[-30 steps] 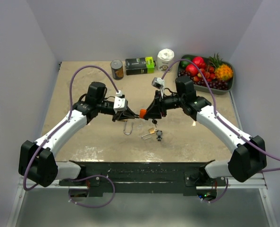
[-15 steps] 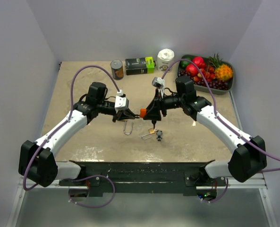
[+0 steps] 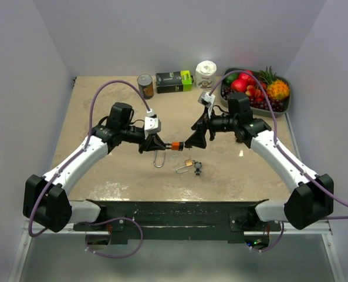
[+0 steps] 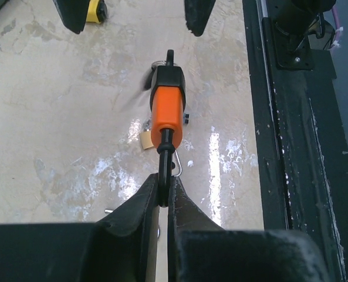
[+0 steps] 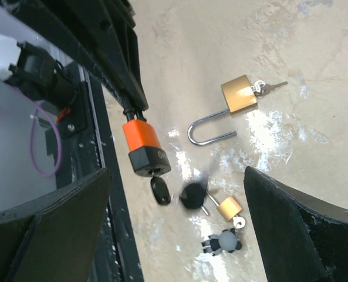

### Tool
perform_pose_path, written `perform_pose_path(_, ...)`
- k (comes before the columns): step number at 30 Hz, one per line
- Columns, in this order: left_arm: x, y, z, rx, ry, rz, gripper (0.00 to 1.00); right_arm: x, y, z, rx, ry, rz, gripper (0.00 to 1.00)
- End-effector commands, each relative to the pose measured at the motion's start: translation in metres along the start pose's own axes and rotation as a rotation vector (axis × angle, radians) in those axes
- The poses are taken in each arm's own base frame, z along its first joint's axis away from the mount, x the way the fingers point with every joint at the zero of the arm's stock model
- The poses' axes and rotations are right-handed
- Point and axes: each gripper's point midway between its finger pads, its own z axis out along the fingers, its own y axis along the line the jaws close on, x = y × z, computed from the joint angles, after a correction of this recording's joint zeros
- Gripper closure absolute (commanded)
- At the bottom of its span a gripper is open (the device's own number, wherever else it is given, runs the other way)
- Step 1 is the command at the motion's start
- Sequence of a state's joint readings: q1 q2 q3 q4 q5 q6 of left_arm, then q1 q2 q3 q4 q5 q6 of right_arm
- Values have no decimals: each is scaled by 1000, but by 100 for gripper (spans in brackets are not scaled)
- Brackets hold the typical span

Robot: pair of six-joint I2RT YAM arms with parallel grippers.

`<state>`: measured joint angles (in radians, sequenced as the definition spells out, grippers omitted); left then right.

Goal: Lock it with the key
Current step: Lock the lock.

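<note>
The orange padlock (image 4: 168,111) juts from your left gripper (image 4: 164,189), whose jaws are pinched tight on its thin black shackle, holding it in the air above the middle of the table (image 3: 103,176). A black-headed key (image 5: 159,191) sits at its keyhole end. A second ago your right gripper (image 3: 190,135) was closed in against that end. It has since spread its fingers wide, holds nothing and has drawn back to the right, leaving a gap. The left's grip has tightened. On the surface beneath lie a brass padlock (image 5: 239,94) with its shackle swung open, a smaller brass lock (image 5: 228,207) and a little bear charm (image 5: 223,242). At the back right a dark tray (image 3: 286,106) holds fruit (image 3: 244,82), with red pieces, dark grapes and an orange spiky one. A can (image 3: 145,86), a dark box (image 3: 175,81) with a green end and a white tub (image 3: 206,73) line the rear edge. The tabletop is mottled beige and shiny in patches, and it is closed in by plain pale walls (image 3: 162,35).
</note>
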<state>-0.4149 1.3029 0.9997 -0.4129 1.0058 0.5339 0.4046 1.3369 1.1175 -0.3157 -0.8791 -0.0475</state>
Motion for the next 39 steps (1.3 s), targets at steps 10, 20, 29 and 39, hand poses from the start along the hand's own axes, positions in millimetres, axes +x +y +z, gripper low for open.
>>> perform_pose_path(10, -55, -2, -8, 18, -116, 38, 100, 5, 42, -4, -142, 59, -421, 7)
perform_pose_path(20, -61, -5, -9, 27, -138, 57, 100, 16, 42, 18, -149, 92, -465, 34)
perform_pose_path(29, -65, -11, -5, 44, -168, 41, 100, 14, 38, 26, -152, 80, -483, 73)
perform_pose_path(39, -69, -22, 6, 87, -188, 41, 100, 3, 41, 36, -137, 38, -515, 100)
